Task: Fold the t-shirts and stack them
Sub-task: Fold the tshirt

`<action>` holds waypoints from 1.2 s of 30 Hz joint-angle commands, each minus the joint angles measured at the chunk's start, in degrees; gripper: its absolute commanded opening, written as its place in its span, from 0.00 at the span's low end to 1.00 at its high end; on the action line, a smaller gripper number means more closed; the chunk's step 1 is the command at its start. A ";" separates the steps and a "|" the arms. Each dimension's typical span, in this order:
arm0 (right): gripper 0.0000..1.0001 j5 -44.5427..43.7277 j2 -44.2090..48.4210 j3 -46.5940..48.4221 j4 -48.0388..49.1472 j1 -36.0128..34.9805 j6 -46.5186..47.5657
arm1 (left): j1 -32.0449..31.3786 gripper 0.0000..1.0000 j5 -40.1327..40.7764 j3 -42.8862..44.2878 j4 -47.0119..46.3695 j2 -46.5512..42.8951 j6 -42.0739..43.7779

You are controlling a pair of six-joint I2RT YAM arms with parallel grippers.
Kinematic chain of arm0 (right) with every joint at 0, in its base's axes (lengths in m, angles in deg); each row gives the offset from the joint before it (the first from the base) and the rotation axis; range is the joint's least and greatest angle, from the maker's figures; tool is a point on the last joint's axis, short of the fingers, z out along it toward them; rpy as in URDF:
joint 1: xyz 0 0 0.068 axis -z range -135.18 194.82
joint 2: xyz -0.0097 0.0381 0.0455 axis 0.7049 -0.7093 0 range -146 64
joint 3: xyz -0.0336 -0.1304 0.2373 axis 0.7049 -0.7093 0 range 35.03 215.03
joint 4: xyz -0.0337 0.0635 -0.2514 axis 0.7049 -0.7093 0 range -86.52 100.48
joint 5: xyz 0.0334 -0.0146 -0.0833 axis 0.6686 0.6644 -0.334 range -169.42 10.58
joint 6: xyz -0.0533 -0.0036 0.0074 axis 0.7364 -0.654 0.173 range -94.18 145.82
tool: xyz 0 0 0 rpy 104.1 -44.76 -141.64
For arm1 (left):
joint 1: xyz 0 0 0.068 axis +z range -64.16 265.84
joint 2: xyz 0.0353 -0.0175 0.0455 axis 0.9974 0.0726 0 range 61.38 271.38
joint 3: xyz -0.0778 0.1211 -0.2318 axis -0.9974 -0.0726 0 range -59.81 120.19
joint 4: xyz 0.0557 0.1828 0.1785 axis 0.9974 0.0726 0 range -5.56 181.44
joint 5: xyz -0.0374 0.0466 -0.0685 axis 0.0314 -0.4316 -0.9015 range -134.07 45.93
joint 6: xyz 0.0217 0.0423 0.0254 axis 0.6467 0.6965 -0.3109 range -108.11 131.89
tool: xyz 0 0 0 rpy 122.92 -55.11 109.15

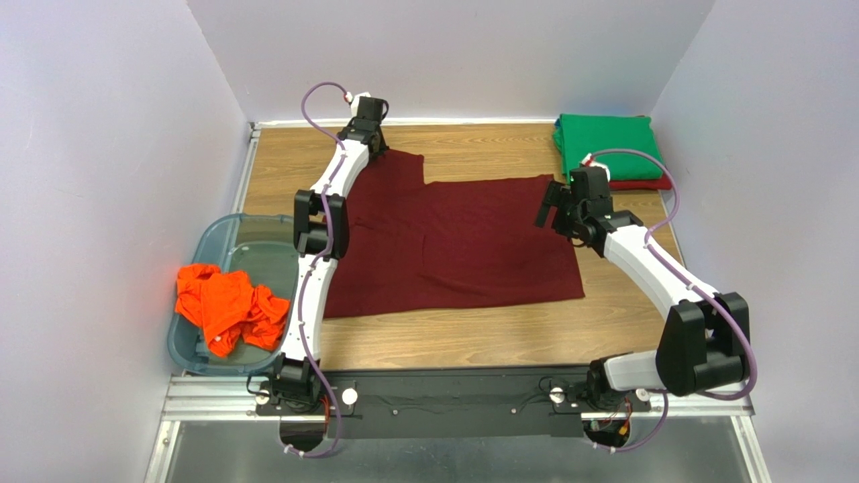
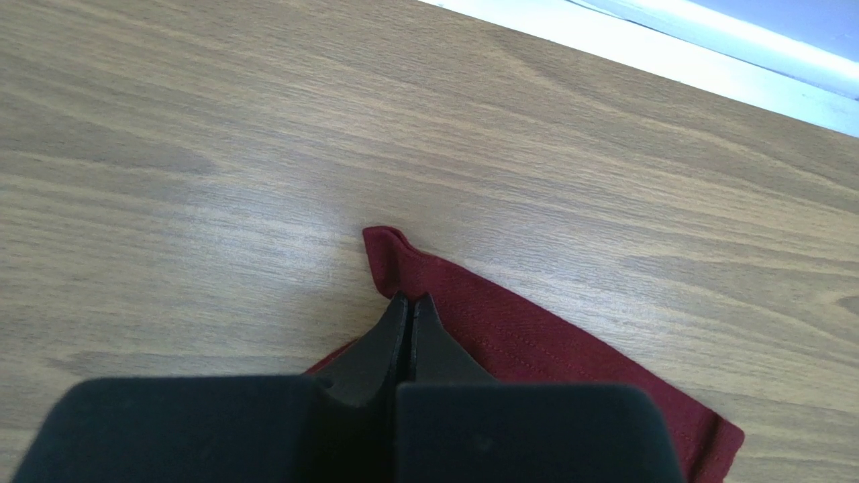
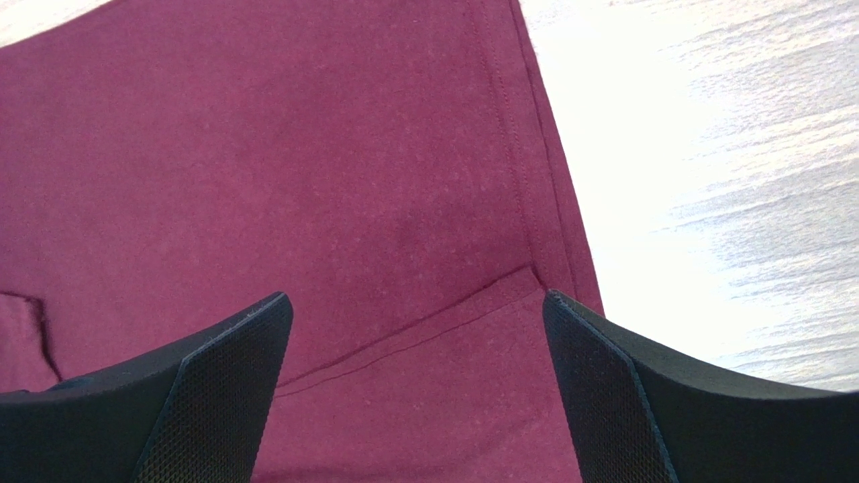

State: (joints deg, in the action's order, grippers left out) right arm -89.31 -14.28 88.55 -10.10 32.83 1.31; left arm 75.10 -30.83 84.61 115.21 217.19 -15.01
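My left gripper is clamping the dark maroon cloth t-shirt at its far left corner; my right gripper is hovering, jaws apart, over the right hem, needing to pinch there.

The top camera looks down from behind the arm bases over the whole wooden table. The wrist cameras sit close above the maroon t-shirt, seen in all three: past the left gripper its far-left corner, past the right gripper its right edge.
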 commanded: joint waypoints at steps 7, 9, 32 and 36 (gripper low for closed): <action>1.00 -5.40 -11.52 10.28 -0.16 0.12 -3.35 | 0.11 0.00 -1.98 -4.23 -0.18 -0.15 1.85; 1.00 -6.89 -17.06 15.11 -0.16 0.12 -4.31 | 0.11 0.00 -2.51 -4.93 -0.61 -0.50 2.28; 1.00 -23.86 -58.29 55.64 -0.43 0.91 -5.11 | 0.81 0.00 -5.50 -6.87 -1.85 -1.47 3.08; 0.99 -23.25 -60.05 55.73 -0.34 1.09 -4.93 | 0.81 0.00 -5.50 -6.96 -1.85 -1.47 2.99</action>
State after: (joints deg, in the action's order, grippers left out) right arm -109.81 -71.51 143.02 -10.10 33.45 -2.74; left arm 75.64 -34.53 79.86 109.88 215.55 -12.76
